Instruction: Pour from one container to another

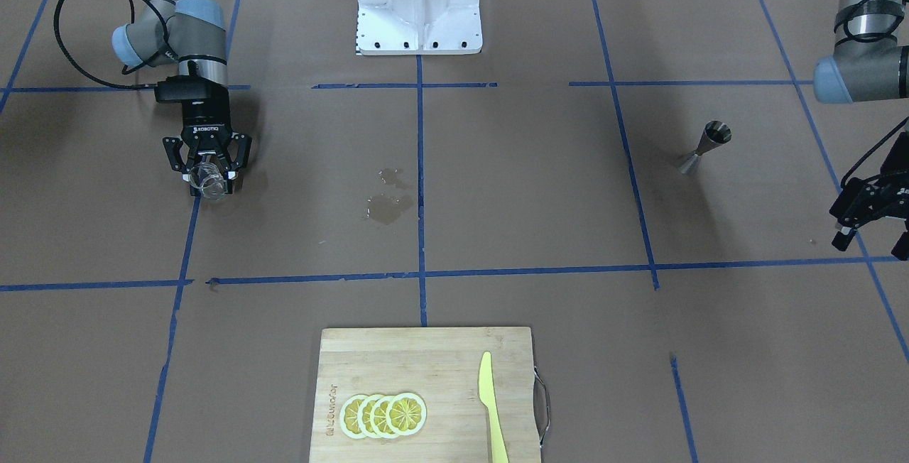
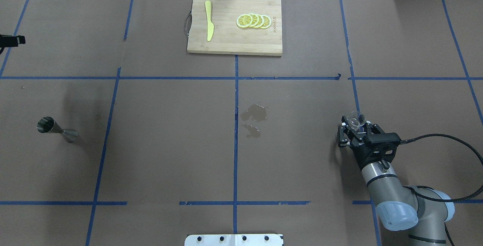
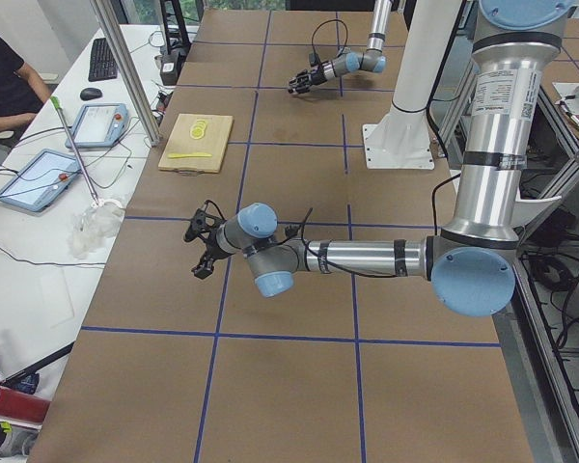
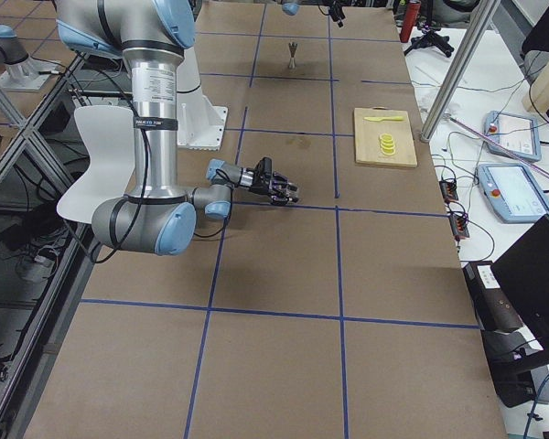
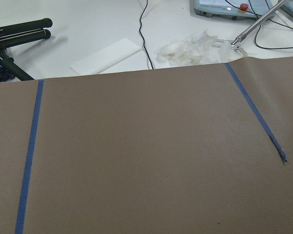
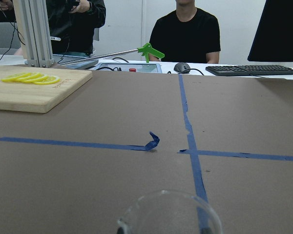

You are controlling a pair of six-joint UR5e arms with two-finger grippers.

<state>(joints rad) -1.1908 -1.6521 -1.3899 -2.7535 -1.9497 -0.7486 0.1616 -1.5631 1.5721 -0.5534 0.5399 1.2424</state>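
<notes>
The small clear glass cup point(image 1: 210, 182) sits between the fingers of my right gripper point(image 1: 208, 173), which is opening around it low over the table on my right side. The overhead view shows the same cup point(image 2: 356, 120) at the tip of the right gripper point(image 2: 354, 125). Its rim point(image 6: 168, 212) fills the bottom of the right wrist view. The steel hourglass jigger point(image 1: 704, 146) stands upright far off on my left side, also visible as the jigger point(image 2: 56, 128) from overhead. My left gripper point(image 1: 872, 241) hangs open and empty beyond the jigger, near the table's end.
A wet spill point(image 1: 388, 202) marks the paper at the table's middle, between cup and jigger. A wooden cutting board point(image 1: 426, 360) with lemon slices point(image 1: 383, 415) and a yellow knife point(image 1: 491, 406) lies at the operators' edge. The white robot base point(image 1: 419, 5) stands opposite.
</notes>
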